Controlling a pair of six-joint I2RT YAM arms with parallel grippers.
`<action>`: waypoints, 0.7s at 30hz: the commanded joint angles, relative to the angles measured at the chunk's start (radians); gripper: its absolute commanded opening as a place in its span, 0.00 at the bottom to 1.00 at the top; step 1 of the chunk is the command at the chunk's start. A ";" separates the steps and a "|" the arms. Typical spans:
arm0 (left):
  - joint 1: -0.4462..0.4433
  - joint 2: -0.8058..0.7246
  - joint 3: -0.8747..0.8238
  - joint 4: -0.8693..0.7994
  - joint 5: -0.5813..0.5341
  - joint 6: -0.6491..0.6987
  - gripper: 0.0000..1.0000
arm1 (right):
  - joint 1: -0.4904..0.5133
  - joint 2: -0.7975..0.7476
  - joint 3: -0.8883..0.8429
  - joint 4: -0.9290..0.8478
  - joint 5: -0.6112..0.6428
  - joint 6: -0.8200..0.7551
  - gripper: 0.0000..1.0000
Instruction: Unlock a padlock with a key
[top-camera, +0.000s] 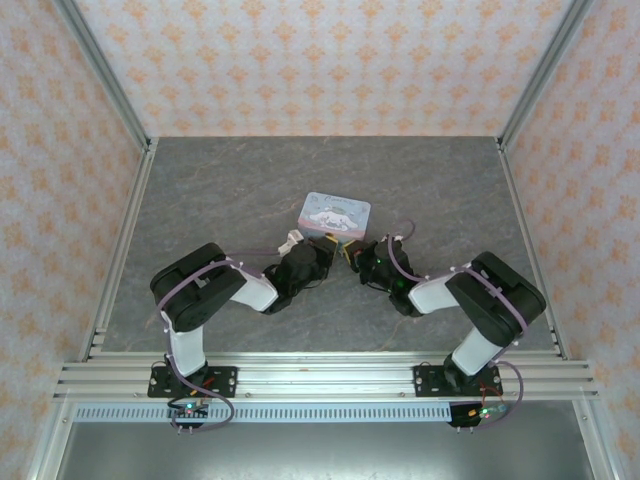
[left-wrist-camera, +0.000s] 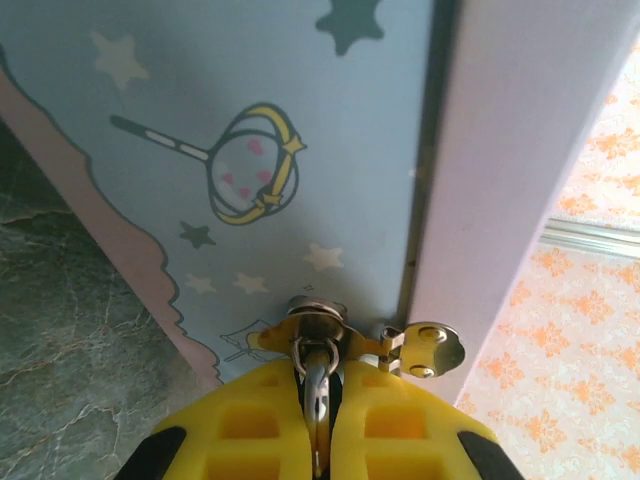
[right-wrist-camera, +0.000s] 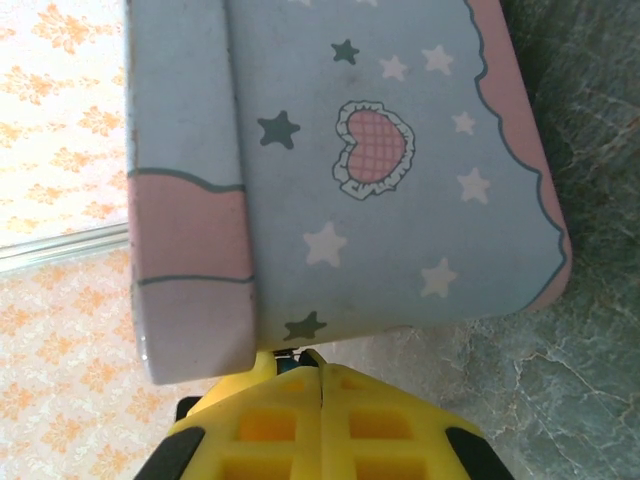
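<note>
Orange-flowered wallpaper (top-camera: 300, 60) closes in a grey marbled bench (top-camera: 220, 190) on the left, far and right sides, with aluminium rails along the near edge. A pale-blue cartoon tin (top-camera: 335, 211) lies about mid-bench, and both arms reach in to its near side, their tips close together just in front of it.

From the left wrist, the left claw (left-wrist-camera: 318, 378) is pressed closed on the padlock (left-wrist-camera: 317, 408), its metal shackle standing edge-on between the yellow fingers (left-wrist-camera: 400, 430). The shackle's upper end passes through a small metal ring (left-wrist-camera: 315, 350) hanging at the tin's front fitting. Just right of the ring a round-ended clasp plate (left-wrist-camera: 428, 350) sticks out from the seam between lid and body.

From the right wrist, the right claw (right-wrist-camera: 321, 368) sits with its two yellow fingers tight against each other, only a hairline between them, right under the tin's lower edge. A sliver of blue-teal at the fingertips, touching the tin's rim, looks like the padlock (right-wrist-camera: 289, 364). Most of it is hidden, so it cannot be told whether the claw actually pinches it. The tin's printed side, with stars and a pink heart, rises above the fingers, and marbled bench shows to the right
</note>
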 joint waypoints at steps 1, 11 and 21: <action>-0.070 -0.004 0.018 0.114 0.099 -0.010 0.00 | 0.006 0.016 0.053 0.122 -0.007 0.018 0.00; -0.063 0.001 -0.053 0.122 0.021 -0.005 0.00 | -0.015 0.004 0.036 0.114 -0.016 0.013 0.08; -0.047 0.020 -0.080 0.132 -0.006 0.000 0.00 | -0.030 -0.100 0.012 -0.046 -0.053 -0.052 0.52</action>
